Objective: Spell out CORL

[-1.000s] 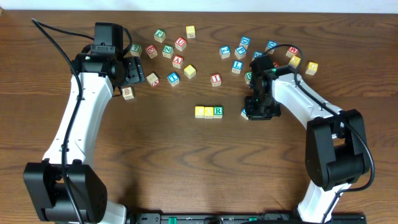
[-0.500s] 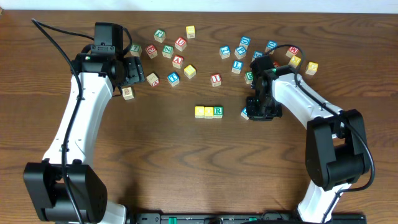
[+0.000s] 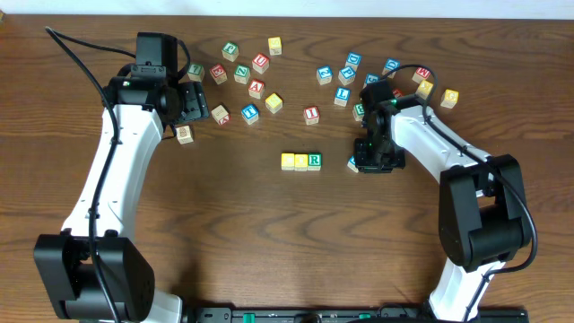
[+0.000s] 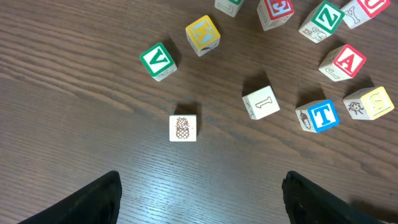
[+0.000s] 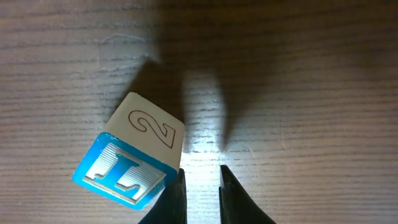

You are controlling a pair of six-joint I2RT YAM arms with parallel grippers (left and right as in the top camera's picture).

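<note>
The right fingers (image 5: 176,202) are drawn almost together, with only a slim gap between them and nothing held. The L cube (image 5: 129,160) lies on the table (image 5: 311,74) just beside them, outside the gap, and turned askew to their line. In the overhead view it sits to the right of the row, apart from the R cube (image 3: 315,161), which closes the line after the two yellow cubes (image 3: 294,161). The main risk is the skewed angle. A sideways nudge from the near-closed fingers would likely catch a corner, so the cube spins or tips, and the blue L may end up crooked or off the top. If the fingers open and clamp it on the diagonal, it could squirt out. A push carried too far would shove the R cube and break the row. The left fingers (image 4: 99,205) are spread wide and hold nothing, above other loose cubes (image 4: 183,128).
</note>
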